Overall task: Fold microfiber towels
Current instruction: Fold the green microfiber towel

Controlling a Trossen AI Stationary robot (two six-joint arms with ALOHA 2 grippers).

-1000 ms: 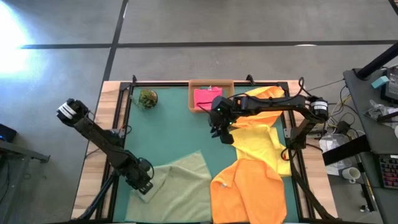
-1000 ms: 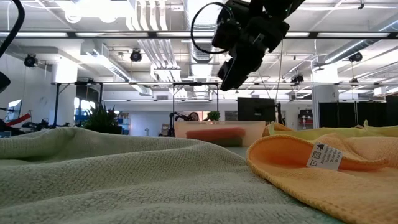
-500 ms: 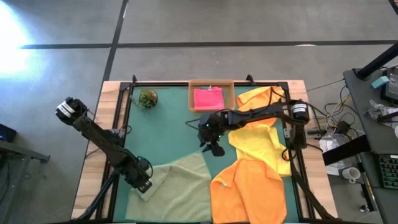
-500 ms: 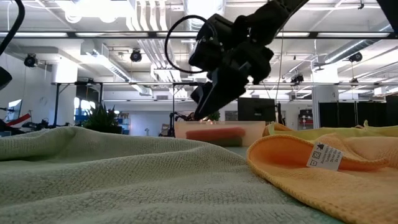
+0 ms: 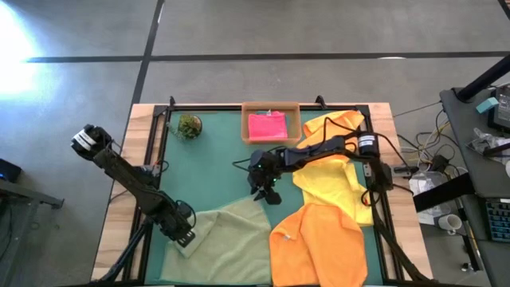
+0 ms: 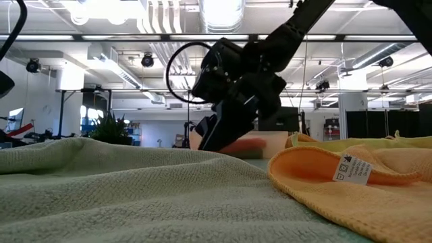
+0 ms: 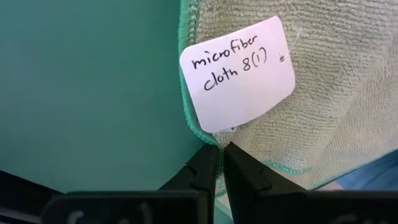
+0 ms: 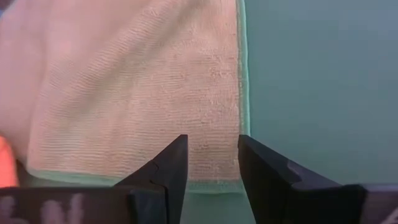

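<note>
High view — right gripper (image 5: 265,191) hanging over the green mat (image 5: 223,159) near the far corner of the sage towel (image 5: 231,231); left gripper (image 5: 184,237) sitting on that towel's near-left edge. Orange towel (image 5: 319,243) and yellow towel (image 5: 327,171) lying to the right, pink towel (image 5: 266,126) resting in the plastic tray (image 5: 271,108).

Low view — right gripper (image 6: 233,111) tilting down just above the sage towel (image 6: 101,182).

Left wrist view — fingers (image 7: 199,177) pressing together on the sage towel's (image 7: 329,93) hem, beside a paper tag (image 7: 237,73).

Right wrist view — fingers (image 8: 168,168) standing apart above the towel's (image 8: 137,93) edge.
</note>
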